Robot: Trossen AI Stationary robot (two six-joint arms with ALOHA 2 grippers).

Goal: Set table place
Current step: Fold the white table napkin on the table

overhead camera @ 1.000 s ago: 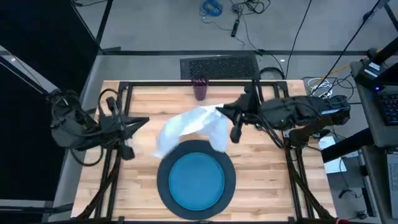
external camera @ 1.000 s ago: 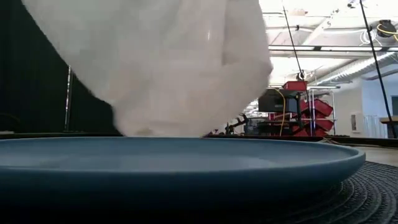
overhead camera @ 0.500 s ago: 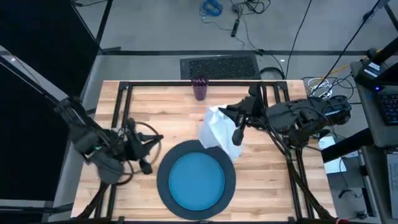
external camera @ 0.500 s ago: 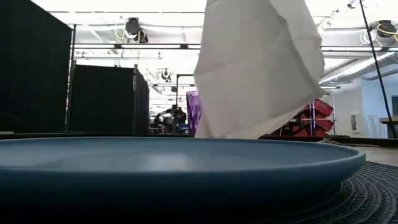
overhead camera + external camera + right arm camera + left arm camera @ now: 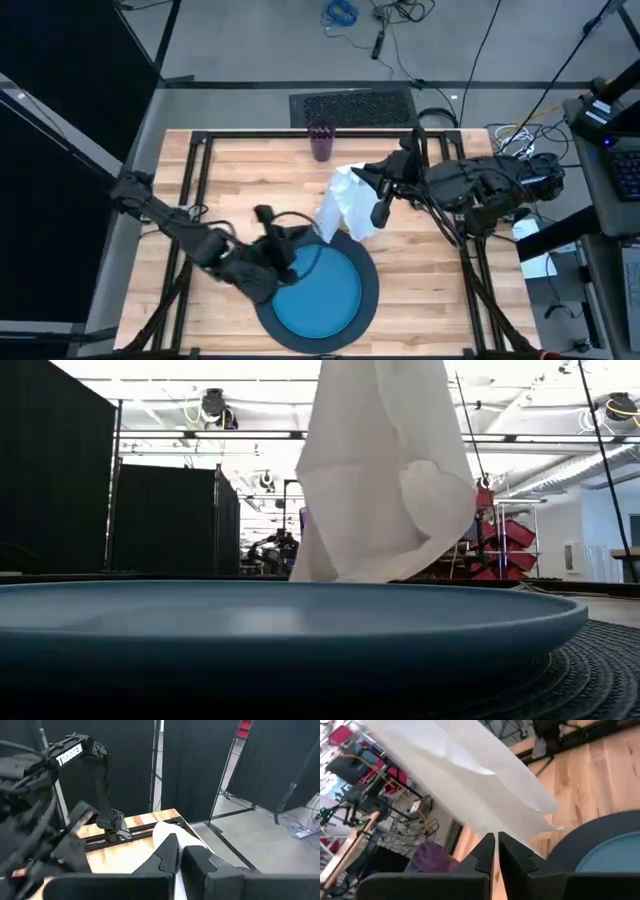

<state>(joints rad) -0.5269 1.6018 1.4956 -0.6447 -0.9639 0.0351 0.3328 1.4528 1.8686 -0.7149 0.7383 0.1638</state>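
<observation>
The right gripper [image 5: 357, 176], clamped on the hanging napkin [image 5: 346, 203], could drape it onto the blue plate [image 5: 320, 292] as the closed left gripper [image 5: 290, 245] reaches.

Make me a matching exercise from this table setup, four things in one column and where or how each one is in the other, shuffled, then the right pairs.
Things:
1. white napkin
2. purple cup
3. blue plate
4. left gripper

Places or states:
A. on the dark grey charger
B. over the charger's rim, shut
C. hanging from the right gripper
D. standing near the table's far edge

Pairs: 1-C, 2-D, 3-A, 4-B
</observation>
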